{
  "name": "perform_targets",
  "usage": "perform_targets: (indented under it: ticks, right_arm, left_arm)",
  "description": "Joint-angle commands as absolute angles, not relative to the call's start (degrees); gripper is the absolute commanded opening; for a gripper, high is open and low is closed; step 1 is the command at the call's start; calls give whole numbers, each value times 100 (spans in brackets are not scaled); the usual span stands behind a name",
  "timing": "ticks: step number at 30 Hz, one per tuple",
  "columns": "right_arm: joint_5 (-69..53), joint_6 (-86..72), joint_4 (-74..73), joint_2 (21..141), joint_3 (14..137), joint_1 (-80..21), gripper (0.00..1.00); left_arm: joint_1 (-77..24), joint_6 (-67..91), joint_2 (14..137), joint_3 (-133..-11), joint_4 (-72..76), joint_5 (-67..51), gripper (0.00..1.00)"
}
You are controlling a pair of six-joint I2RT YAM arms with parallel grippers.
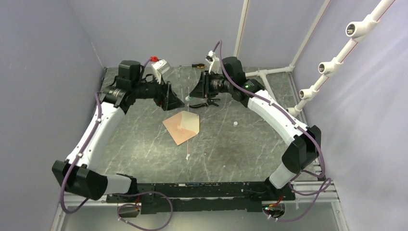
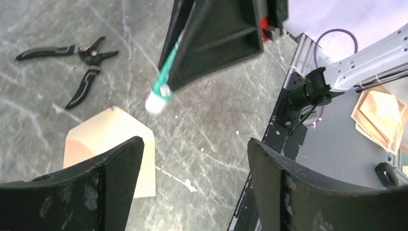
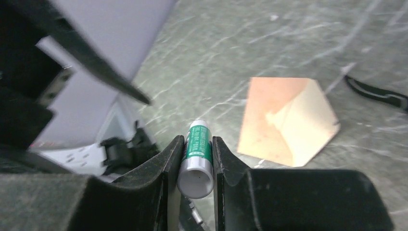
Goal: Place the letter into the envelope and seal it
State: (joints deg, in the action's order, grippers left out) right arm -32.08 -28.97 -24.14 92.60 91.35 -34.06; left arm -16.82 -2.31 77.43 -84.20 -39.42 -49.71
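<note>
Right gripper (image 3: 197,140) is clamping a green and white glue stick (image 3: 196,161) between its fingers, and the white end is pointing mostly sideways, toward the left gripper. Left gripper (image 2: 195,144) is hanging with fingers wide apart and is holding nothing. The envelope is lying flat between both grippers, with its pale flap standing open. I cannot tell if the salmon part is the letter. Pliers (image 2: 79,57) are lying apart from the envelope.
</note>
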Motion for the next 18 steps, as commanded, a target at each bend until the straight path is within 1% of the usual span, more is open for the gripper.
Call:
perform_targets:
  ticks: [1,3,6,7,9,13,18]
  right_arm:
    - [-1767,-2274,-1759,9205,8756,-3571,0]
    - [-1180,-1989,-1862,9325,8723,-3810,0]
    - [-430,-1653,-1834,9485,8501,-4208,0]
    - [-218,-1552,-1840,9553,8439,-4338,0]
    - [188,-1415,-1720,9640,8270,-4586,0]
    - [658,-1326,-1461,9811,8025,-5004,0]
    - [1011,-1151,-1512,10318,8150,-5303,0]
  left_arm:
    - [-1208,1052,7136,-7541,-2881,-5030,75]
    - [-966,1341,6970,-7170,-2731,-4986,62]
    - [-584,1893,6756,-6445,-2233,-4790,50]
    - [-478,2102,6709,-6208,-2051,-4612,47]
    - [-329,2484,6788,-5873,-1868,-4200,44]
    - [-159,2944,7498,-5744,-1947,-3650,35]
    - [-18,3088,8893,-6035,-2322,-3740,18]
